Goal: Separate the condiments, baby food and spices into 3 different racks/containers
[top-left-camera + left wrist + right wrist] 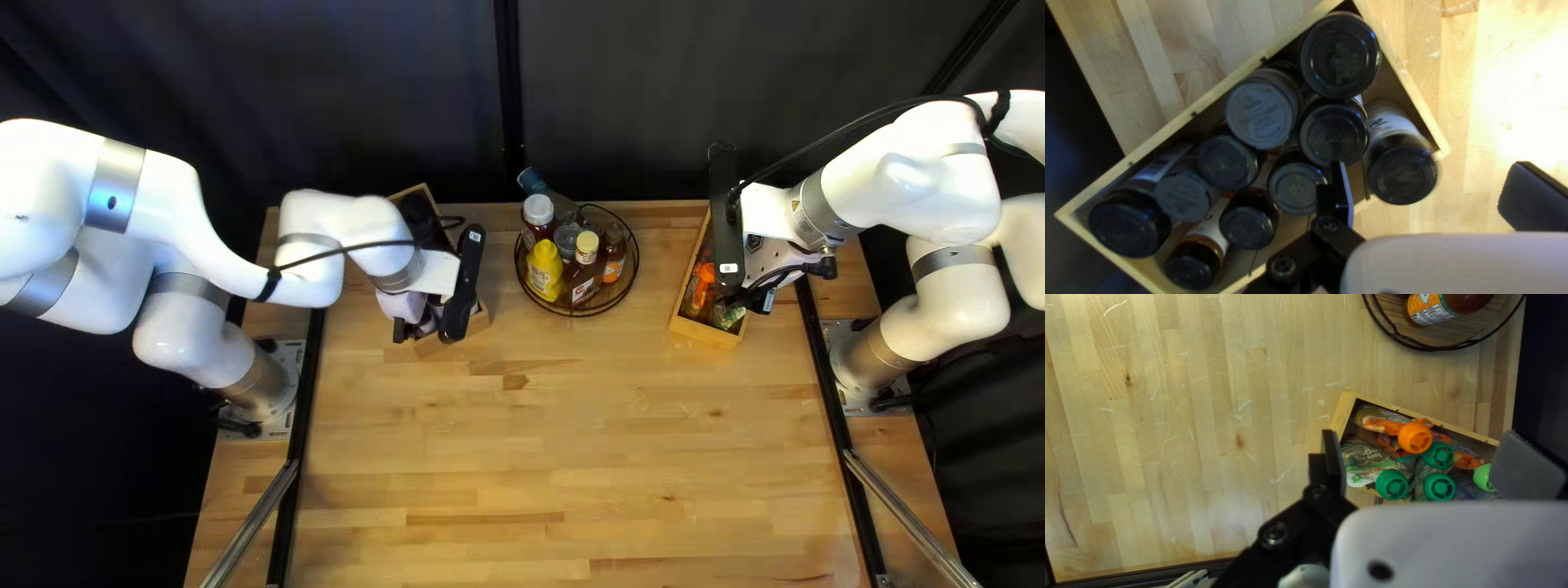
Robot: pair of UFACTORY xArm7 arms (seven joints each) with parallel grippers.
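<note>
My left gripper (429, 325) is over the wooden box (482, 320) at the left of the top left view. In the left wrist view my left gripper (1426, 190) stands open above the box (1156, 137), which holds several dark-lidded spice jars (1334, 133). One jar (1402, 174) at the box's end is ahead of the gap between the fingers. My right gripper (751, 296) is above the other box (705, 333). Open in the right wrist view, this gripper (1426, 463) has the box (1448, 424) with baby food pouches (1372, 461) beneath it. Condiment bottles (544, 269) stand in the round rack (575, 314).
A dark-blue-topped bottle (533, 183) leans at the back of the rack, near the table's far edge. Black rails (307, 381) run along both sides of the table (588, 436). Bare wood spans the front and middle.
</note>
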